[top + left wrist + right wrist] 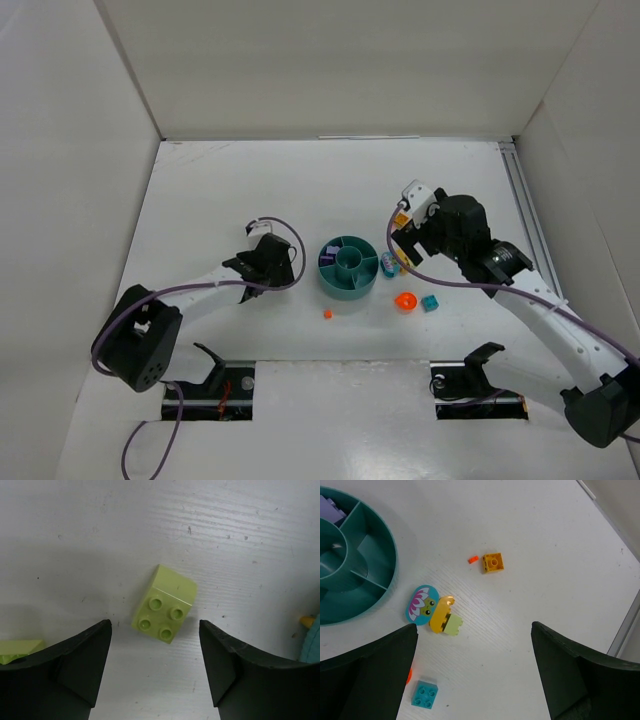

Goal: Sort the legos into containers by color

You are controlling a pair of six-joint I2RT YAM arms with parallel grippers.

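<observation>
Left of the dish (345, 292), a yellow-green brick (164, 605), likely light, hard and slippery, lies under the left gripper's (155, 652) spread fingers; pinch its flat sides, while the right gripper (474, 650) gapes wide too.

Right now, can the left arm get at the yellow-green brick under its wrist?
Probably yes: the yellow-green brick lies uncovered on the table, just ahead of the gap between the open left fingers.

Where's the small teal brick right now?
In the top view, the teal brick lies right of the dish, slightly nearer the arms, just beside an orange piece.
</observation>
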